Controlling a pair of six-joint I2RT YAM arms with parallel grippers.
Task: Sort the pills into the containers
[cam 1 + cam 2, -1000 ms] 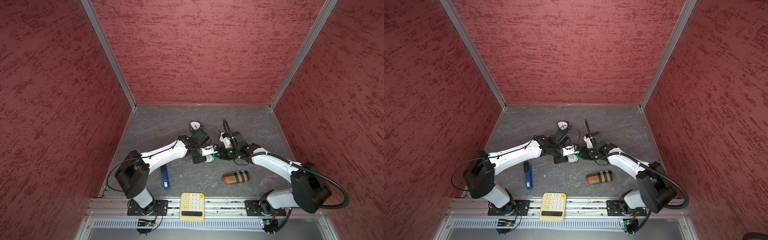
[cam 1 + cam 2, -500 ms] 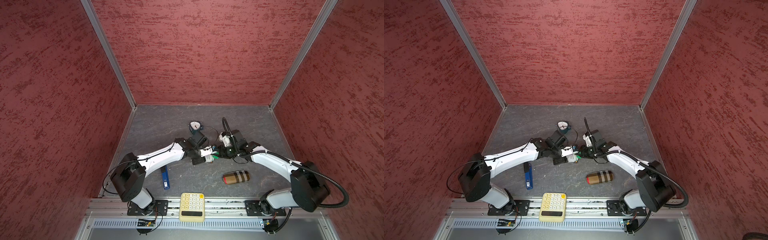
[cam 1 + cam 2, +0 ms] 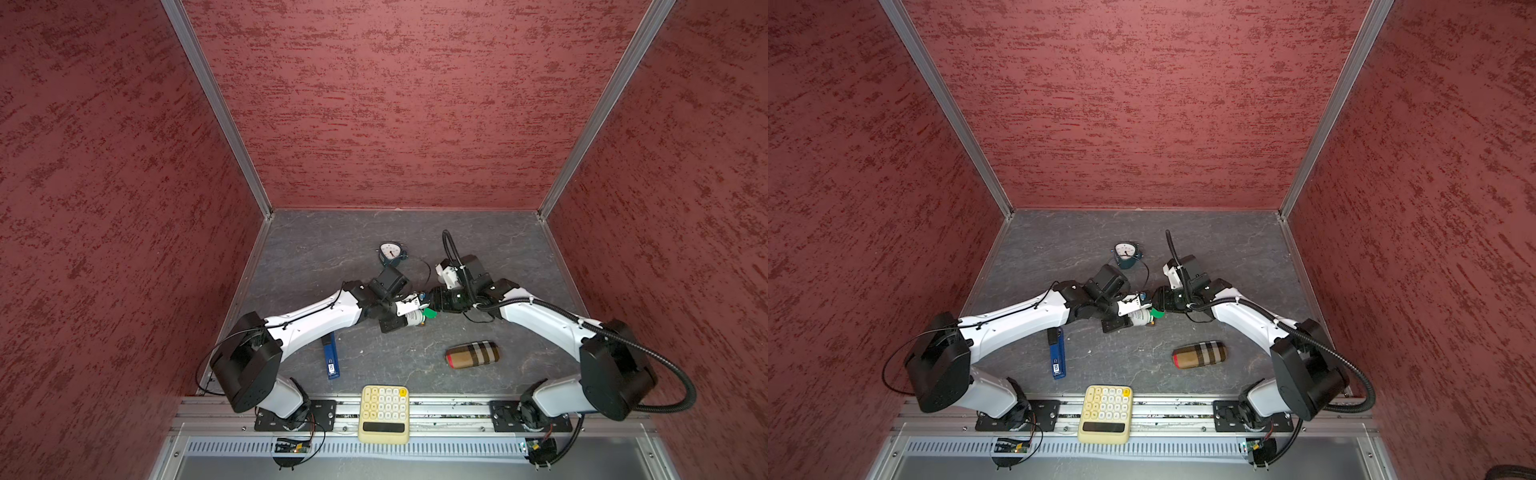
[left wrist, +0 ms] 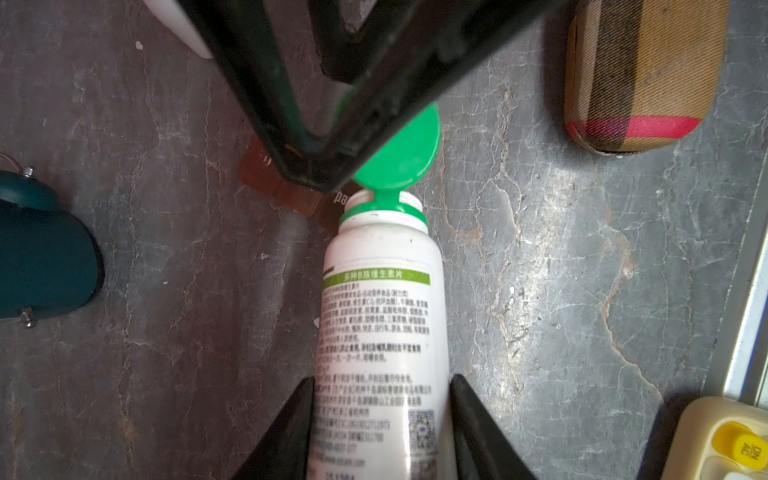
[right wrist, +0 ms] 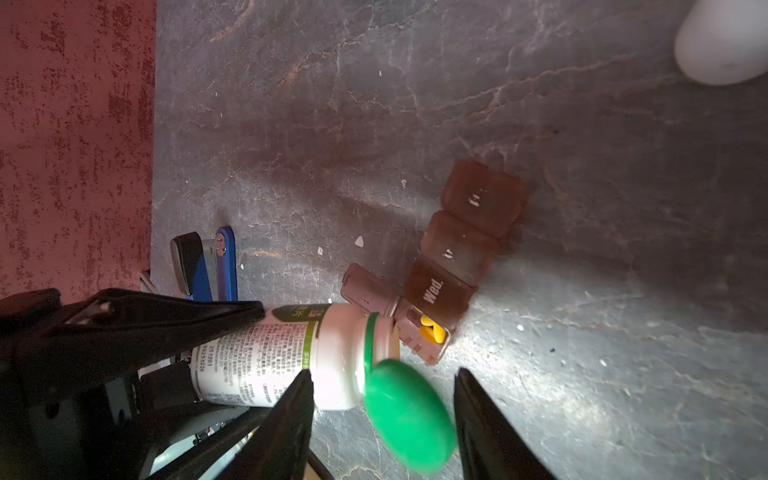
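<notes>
The right gripper [image 5: 382, 370] stands with its jaws apart, one on each side of the green cap [image 5: 409, 415] and clamping nothing. Over the last second they have spread away from it, and the cap sits flipped back on its hinge. The left gripper [image 4: 382, 378] is closed on the white bottle [image 4: 382, 324], held nearly level with its mouth right at the open end compartment of the containers [image 5: 461, 249], the brown strip at the middle of the table [image 3: 332, 249]. That compartment holds a few yellow pills [image 5: 432, 330]; the other three lids look shut (one reads "Wed."). I judge the cap-opening step done and the bottle free to pour, with most of the sorting not yet done. From the bottle in a top view, the plaid case [image 3: 471, 354] lies at four o'clock, the blue bar [image 3: 330, 357] at eight, the dial gauge [image 3: 390, 252] at eleven and the calculator [image 3: 384, 413] near six. The strip is hidden under the grippers in both top views. The bottle's contents cannot be seen, nor whether its mouth touches the strip, and two lid marks are too worn to read.
</notes>
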